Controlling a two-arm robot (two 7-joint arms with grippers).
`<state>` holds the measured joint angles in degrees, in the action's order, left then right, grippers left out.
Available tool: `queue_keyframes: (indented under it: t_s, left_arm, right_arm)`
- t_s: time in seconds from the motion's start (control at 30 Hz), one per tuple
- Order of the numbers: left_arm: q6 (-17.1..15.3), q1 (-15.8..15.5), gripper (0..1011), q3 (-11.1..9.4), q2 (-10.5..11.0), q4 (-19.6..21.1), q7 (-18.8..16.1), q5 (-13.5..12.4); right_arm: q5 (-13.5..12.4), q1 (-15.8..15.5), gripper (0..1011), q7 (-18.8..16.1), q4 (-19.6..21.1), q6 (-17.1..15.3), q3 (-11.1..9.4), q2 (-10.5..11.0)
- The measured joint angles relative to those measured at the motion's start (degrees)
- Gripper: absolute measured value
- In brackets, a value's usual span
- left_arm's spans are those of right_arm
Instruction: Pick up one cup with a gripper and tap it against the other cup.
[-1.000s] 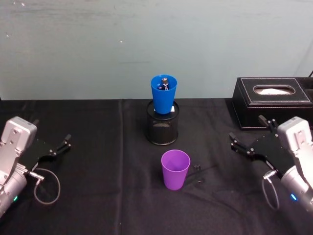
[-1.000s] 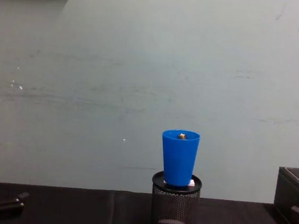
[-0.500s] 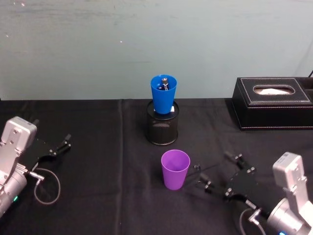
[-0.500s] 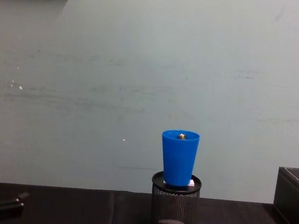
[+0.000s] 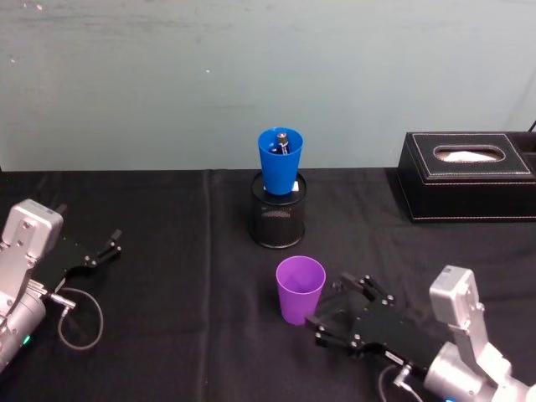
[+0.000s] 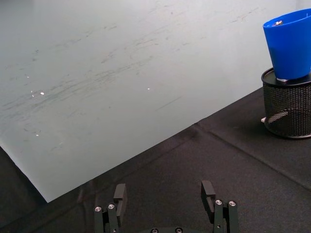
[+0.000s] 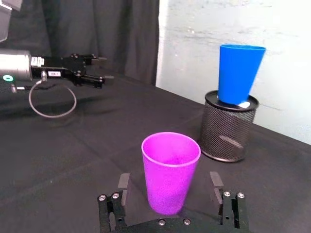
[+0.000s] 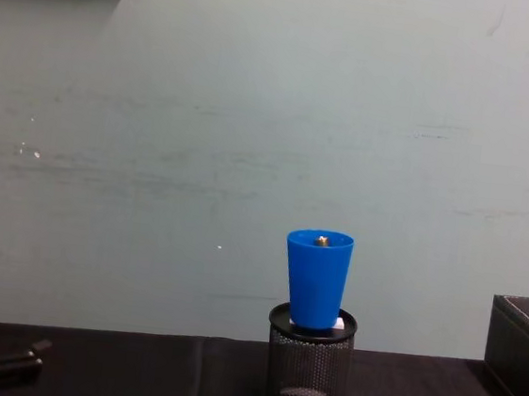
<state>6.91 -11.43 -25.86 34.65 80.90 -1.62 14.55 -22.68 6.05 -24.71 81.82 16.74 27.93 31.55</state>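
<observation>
Purple cup [image 5: 301, 289] and blue cup [image 5: 280, 161] make two; right claw [image 5: 328, 306] gaping.

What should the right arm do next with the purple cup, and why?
Probably ease the right gripper forward until its open jaws straddle the purple cup: the cup stands upright just ahead of the fingertips, lined up with the gap, not yet gripped. The left gripper sits parked at the left.
</observation>
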Motion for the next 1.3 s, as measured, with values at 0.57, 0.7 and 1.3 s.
queue_keyframes:
  t_s: [0.57, 0.7, 1.3]
  left_arm:
    - [0.0, 0.0, 1000, 0.0, 0.0, 0.0, 0.0, 0.0]
    - [0.0, 0.0, 1000, 0.0, 0.0, 0.0, 0.0, 0.0]
    - [0.0, 0.0, 1000, 0.0, 0.0, 0.0, 0.0, 0.0]
  right_arm:
    - [-2.0, 6.2, 1003, -5.5, -8.6, -1.4, -0.5, -6.5]
    - [-1.7, 7.1, 1003, -6.4, -9.8, -1.7, -0.5, -7.4]
    - [0.8, 8.2, 1003, -8.5, -11.8, -2.0, -1.3, -10.1]
